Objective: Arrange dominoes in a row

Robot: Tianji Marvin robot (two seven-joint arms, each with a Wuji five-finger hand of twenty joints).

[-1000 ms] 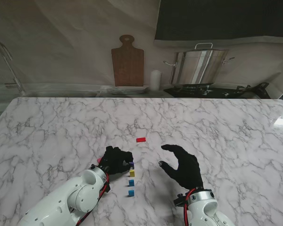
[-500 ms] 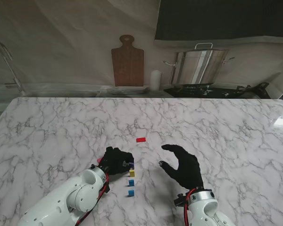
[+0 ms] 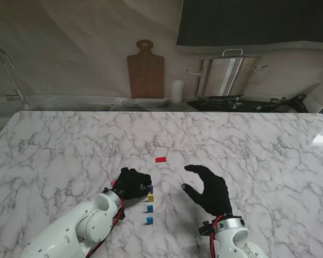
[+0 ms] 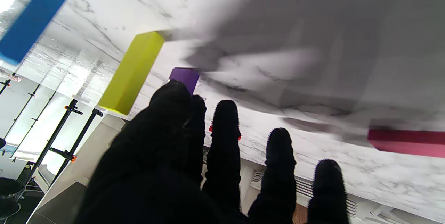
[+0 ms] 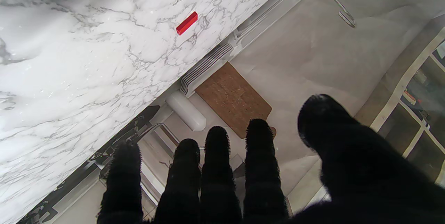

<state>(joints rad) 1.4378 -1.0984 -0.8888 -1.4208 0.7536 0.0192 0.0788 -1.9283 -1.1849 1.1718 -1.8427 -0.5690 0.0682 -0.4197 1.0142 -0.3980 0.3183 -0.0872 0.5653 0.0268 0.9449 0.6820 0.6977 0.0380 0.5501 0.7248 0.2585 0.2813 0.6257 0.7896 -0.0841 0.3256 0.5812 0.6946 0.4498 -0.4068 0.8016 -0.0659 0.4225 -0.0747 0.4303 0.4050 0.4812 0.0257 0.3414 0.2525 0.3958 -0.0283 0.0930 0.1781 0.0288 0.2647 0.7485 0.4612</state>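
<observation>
My left hand (image 3: pixel 130 183) sits low on the marble surface (image 3: pixel 64 145), with its fingertips (image 4: pixel 226 113) right at the purple domino (image 3: pixel 150 188). From the wrist view that purple piece is at the tips of the thumb and first finger (image 4: pixel 174 93), but the black glove hides the touch, so I cannot tell if I am holding it or only next to it.

Just nearer to me than the purple one stands the yellow domino (image 3: pixel 150 198). Then come a blue domino (image 3: pixel 149 208) and a second blue domino (image 3: pixel 149 220). They make a little line beside my left hand. A pink domino (image 4: pixel 406 142) lies flat on the other side of this hand. A red domino (image 3: pixel 161 159) lies flat out past my fingertips, well apart from the line.

My right hand (image 3: pixel 207 189) hangs above the surface with its fingers spread, holding nothing.

I think these pieces are small, hard and very light. They look smooth, so they may slip. The standing ones are thin and will tip over with a tiny bump. I should pinch one by its two wide sides, near the top, with my thumb and one finger. I should squeeze softly and let go slowly, and keep my other fingers away from the line.
</observation>
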